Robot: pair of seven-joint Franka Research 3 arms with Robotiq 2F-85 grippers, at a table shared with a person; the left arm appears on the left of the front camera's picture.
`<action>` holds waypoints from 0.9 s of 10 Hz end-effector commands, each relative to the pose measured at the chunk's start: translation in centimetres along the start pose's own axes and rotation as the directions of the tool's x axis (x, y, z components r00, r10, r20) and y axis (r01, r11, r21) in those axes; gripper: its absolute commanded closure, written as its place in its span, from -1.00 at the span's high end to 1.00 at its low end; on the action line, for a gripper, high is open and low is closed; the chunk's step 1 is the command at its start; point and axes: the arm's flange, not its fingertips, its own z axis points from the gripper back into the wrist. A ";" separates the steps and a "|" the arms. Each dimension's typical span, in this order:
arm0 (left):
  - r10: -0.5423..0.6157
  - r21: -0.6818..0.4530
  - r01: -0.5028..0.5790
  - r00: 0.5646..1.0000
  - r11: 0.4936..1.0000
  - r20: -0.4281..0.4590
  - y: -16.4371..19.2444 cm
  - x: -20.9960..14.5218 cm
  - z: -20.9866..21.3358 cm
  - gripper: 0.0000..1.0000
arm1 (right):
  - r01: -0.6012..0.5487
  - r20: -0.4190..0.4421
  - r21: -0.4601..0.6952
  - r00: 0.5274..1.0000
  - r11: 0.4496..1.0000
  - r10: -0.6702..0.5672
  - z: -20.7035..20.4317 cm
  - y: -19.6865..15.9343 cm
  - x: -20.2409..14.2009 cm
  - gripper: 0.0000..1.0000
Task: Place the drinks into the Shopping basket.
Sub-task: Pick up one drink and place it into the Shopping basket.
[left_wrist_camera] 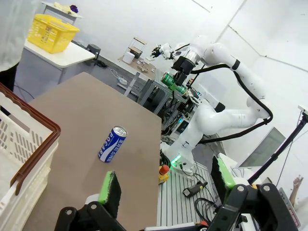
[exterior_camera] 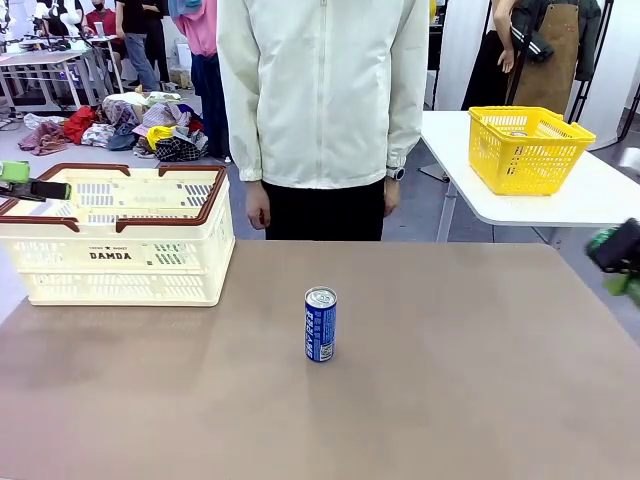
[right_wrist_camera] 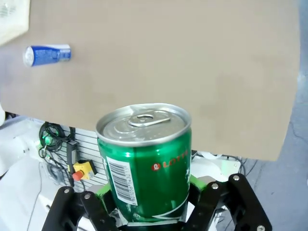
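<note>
A blue can [exterior_camera: 320, 325] with white lettering stands upright in the middle of the brown table; it also appears as the blue can [left_wrist_camera: 112, 144] and the blue can [right_wrist_camera: 48, 54]. The green can [right_wrist_camera: 147, 159] sits between the fingers of my right gripper [right_wrist_camera: 149, 195], which is shut on it. That right gripper [exterior_camera: 615, 262] hovers off the table's right edge. The Shopping basket [exterior_camera: 110, 235], cream with a red-brown rim, stands at the far left. My left gripper [exterior_camera: 25, 182] hangs open over its left rim, and the left gripper [left_wrist_camera: 166, 180] has nothing between its green pads.
A person in a pale jacket [exterior_camera: 320, 100] stands at the far edge, hands down. A yellow mesh basket [exterior_camera: 525, 150] sits on a white side table [exterior_camera: 590, 205] at the back right. Bare tabletop surrounds the blue can.
</note>
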 end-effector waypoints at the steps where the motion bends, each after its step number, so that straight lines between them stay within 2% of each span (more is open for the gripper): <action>1: -0.003 0.002 0.003 1.000 1.000 0.000 -0.2 0.1 0.1 1.00 | -0.150 -0.002 -0.028 0.989 0.988 0.150 -2.3 5.8 2.5 -1.00; 2: -0.003 0.002 0.003 1.000 1.000 0.000 -0.2 0.1 0.1 1.00 | -0.255 -0.052 -0.044 0.966 0.966 0.252 -3.5 10.6 4.5 -1.00; 3: -0.003 0.002 0.003 1.000 1.000 0.000 -0.2 0.1 0.1 1.00 | -0.286 -0.045 -0.012 0.957 0.958 0.285 -4.7 15.4 6.2 -1.00; 4: -0.003 0.002 0.003 1.000 1.000 0.000 -0.2 0.1 0.1 1.00 | -0.256 0.012 0.054 0.967 0.965 0.255 -6.3 20.7 7.6 -1.00; 5: -0.003 0.002 0.003 1.000 1.000 0.000 -0.2 0.1 0.1 1.00 | -0.219 0.057 0.077 0.975 0.973 0.215 -8.5 25.8 8.3 -1.00; 6: -0.003 0.002 0.003 1.000 1.000 0.000 -0.2 0.1 0.1 1.00 | -0.071 0.076 0.106 0.995 0.992 0.064 -10.8 29.7 8.5 -1.00; 7: -0.003 0.002 0.003 1.000 1.000 0.000 -0.2 0.1 0.1 1.00 | 0.034 0.096 0.067 0.995 0.997 -0.040 -13.4 33.3 8.2 -1.00; 8: -0.003 0.002 0.003 1.000 1.000 0.000 -0.2 0.1 0.1 1.00 | -0.039 0.020 0.008 0.999 0.999 0.039 -15.9 35.8 7.6 -1.00; 9: -0.003 0.002 0.003 1.000 1.000 0.000 -0.2 0.1 0.1 1.00 | -0.096 -0.058 0.002 0.994 0.995 0.095 -17.5 37.1 7.6 -1.00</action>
